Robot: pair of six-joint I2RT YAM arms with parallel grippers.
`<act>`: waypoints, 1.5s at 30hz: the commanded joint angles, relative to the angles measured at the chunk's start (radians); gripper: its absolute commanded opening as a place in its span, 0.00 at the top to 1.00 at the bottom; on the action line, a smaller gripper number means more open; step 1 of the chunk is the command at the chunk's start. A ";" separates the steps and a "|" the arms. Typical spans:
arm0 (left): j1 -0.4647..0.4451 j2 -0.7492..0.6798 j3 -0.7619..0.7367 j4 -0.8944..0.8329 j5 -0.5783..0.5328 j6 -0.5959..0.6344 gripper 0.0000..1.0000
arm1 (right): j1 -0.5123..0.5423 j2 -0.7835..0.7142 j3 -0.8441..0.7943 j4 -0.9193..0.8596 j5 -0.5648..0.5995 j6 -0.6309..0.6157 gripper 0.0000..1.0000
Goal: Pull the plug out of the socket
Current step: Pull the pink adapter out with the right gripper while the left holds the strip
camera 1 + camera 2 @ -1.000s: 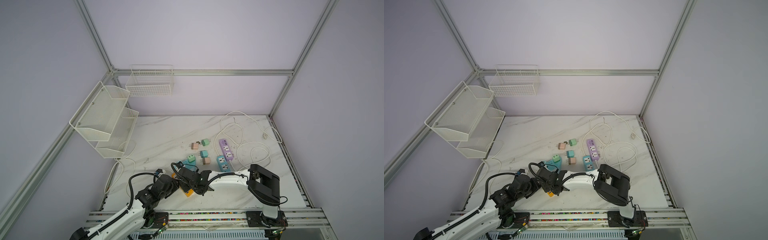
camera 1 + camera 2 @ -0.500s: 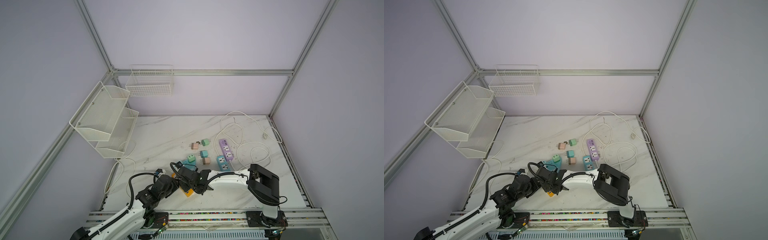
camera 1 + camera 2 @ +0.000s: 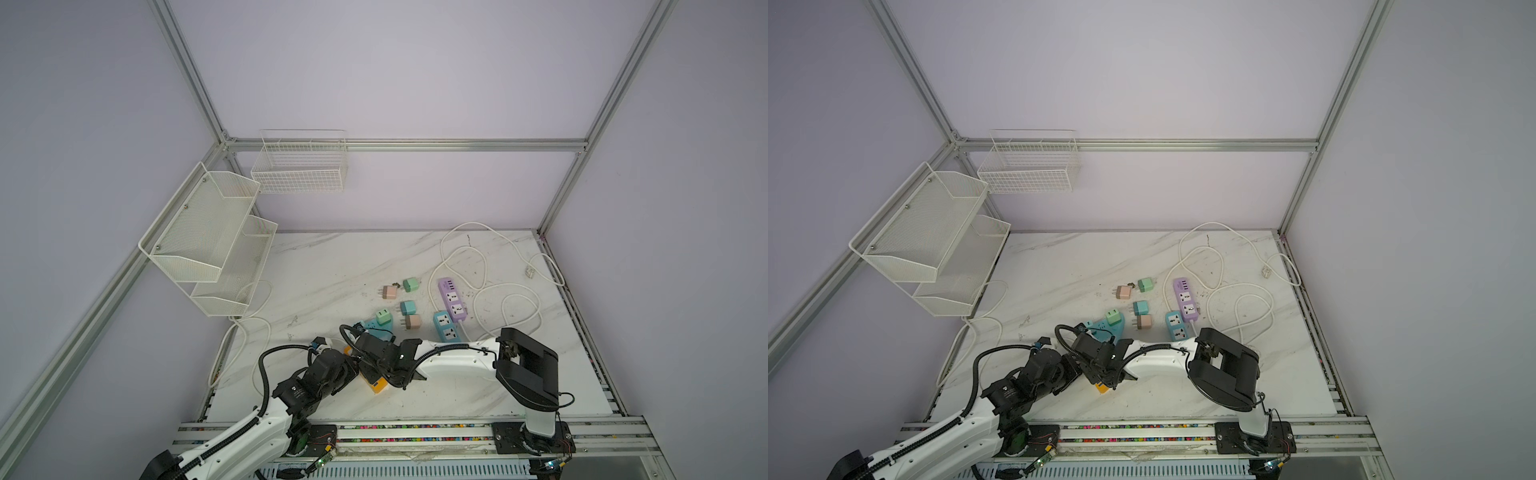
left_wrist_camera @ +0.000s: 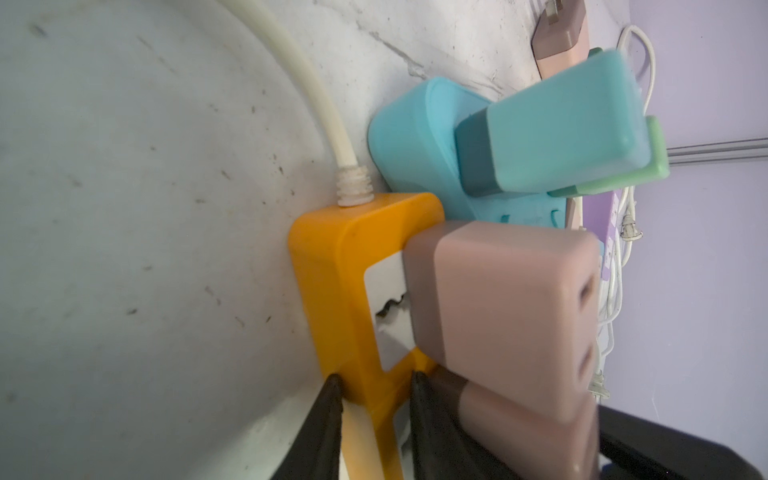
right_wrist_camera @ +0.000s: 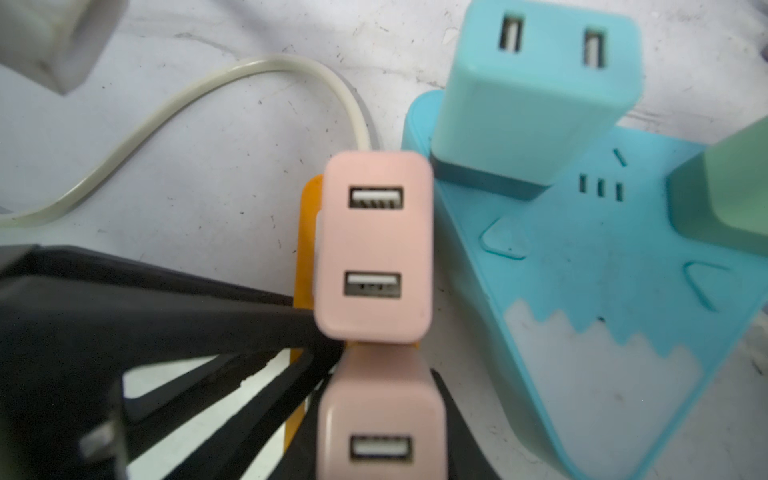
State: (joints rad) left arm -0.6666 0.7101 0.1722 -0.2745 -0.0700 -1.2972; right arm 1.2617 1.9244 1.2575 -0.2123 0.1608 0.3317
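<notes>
A white marble-patterned tabletop (image 3: 353,257) fills the cell floor. A white two-tier mesh shelf (image 3: 208,241) and a white wire basket (image 3: 299,166) are mounted at its far left. In both top views the two arms meet near the front edge over an orange plastic power strip (image 3: 377,385). It lies just beside a teal triangular power strip (image 5: 582,291), with its cream cable (image 4: 316,83) curving away across the marble. A purple power strip (image 3: 453,299) and a short blue power strip (image 3: 444,326) lie farther back to the right. The left gripper (image 4: 374,380) is closed on the orange strip's body, with its black fingers (image 4: 324,424) pressing on either side. Two pink chargers stand side by side on that strip's face. The right gripper (image 5: 380,386) is clamped on the pink plastic USB charger plug (image 5: 382,419) closest to the wrist cameras, a black finger on each flank. In the left wrist view this plug's darker base meets the strip's face. The second pink plug (image 5: 376,245) stands ungripped just beside it.
</notes>
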 commanded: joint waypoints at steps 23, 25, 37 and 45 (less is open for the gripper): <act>0.006 0.022 -0.073 -0.172 0.019 -0.005 0.77 | 0.051 -0.056 -0.067 0.077 0.010 0.053 0.84; 0.005 0.014 -0.073 -0.179 0.021 -0.005 0.77 | 0.060 -0.041 -0.055 0.072 0.004 0.053 0.84; 0.007 0.053 -0.066 -0.160 0.025 0.007 0.77 | 0.040 -0.062 -0.084 0.077 -0.002 0.055 0.83; 0.009 0.051 -0.062 -0.166 0.027 0.013 0.77 | 0.033 -0.165 -0.130 0.107 -0.001 0.073 0.83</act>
State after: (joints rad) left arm -0.6621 0.7086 0.1688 -0.2600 -0.0551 -1.2976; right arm 1.2808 1.8496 1.1488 -0.1040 0.2016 0.3832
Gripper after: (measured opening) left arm 0.228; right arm 0.304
